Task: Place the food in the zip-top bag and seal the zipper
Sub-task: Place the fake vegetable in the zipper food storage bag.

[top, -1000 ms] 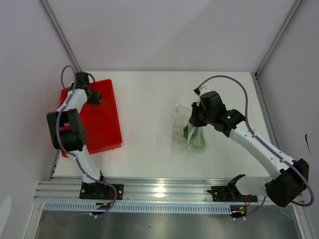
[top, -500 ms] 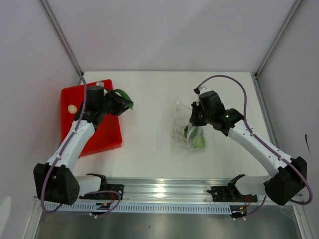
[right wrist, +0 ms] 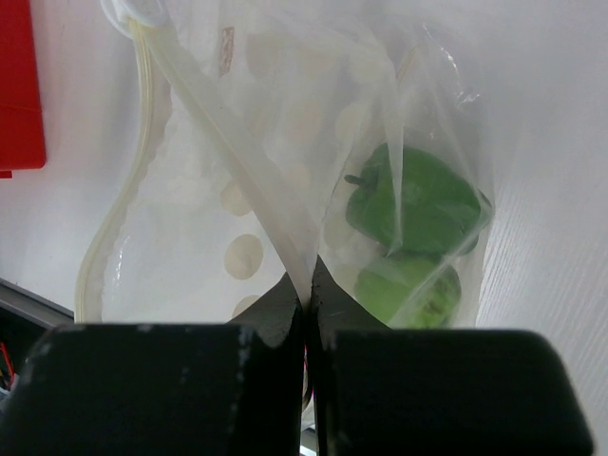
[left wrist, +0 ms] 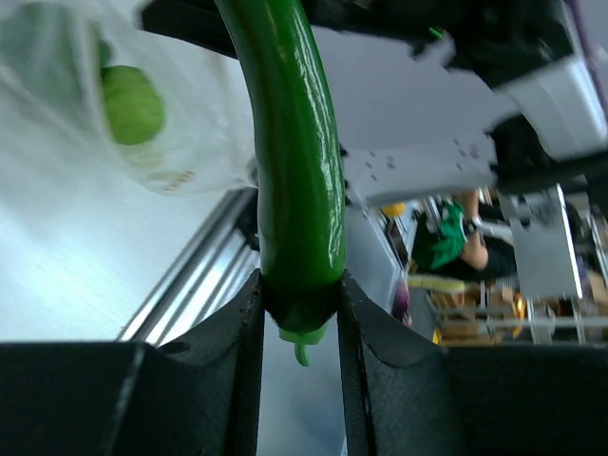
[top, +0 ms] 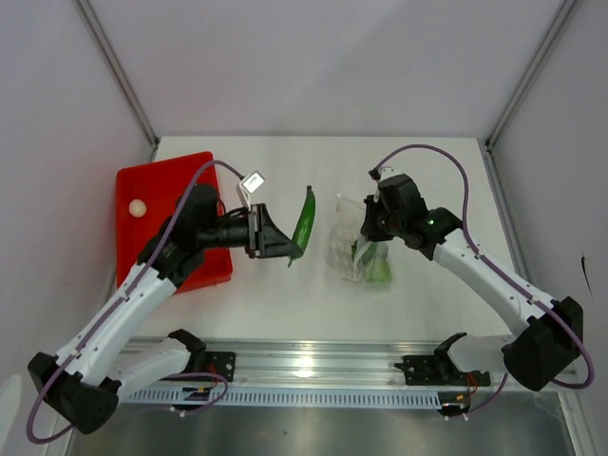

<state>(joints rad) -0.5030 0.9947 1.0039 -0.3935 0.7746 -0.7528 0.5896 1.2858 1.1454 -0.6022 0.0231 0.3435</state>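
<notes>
My left gripper [top: 288, 249] [left wrist: 300, 313] is shut on the stem end of a long dark green pepper [top: 305, 220] [left wrist: 294, 152] and holds it in the air, just left of the zip-top bag [top: 356, 249]. My right gripper [top: 369, 228] [right wrist: 309, 296] is shut on the clear bag's upper edge [right wrist: 256, 161] and holds it up, mouth toward the left. A dark green stemmed pepper piece [right wrist: 408, 204] and a lime-green ball [right wrist: 408, 290] [left wrist: 131, 103] lie inside the bag. A small white ball [top: 139, 207] sits on the red tray. The zipper strip [right wrist: 119, 209] runs along the open mouth.
The red tray [top: 204, 264] lies at the left of the white table, partly under my left arm. Aluminium frame rails run along the near edge [top: 313, 366]. White walls close in the back and both sides.
My left arm has swung from the red tray to the right, carrying the long green pepper up to the bag's mouth. My right gripper has held the bag almost still.
</notes>
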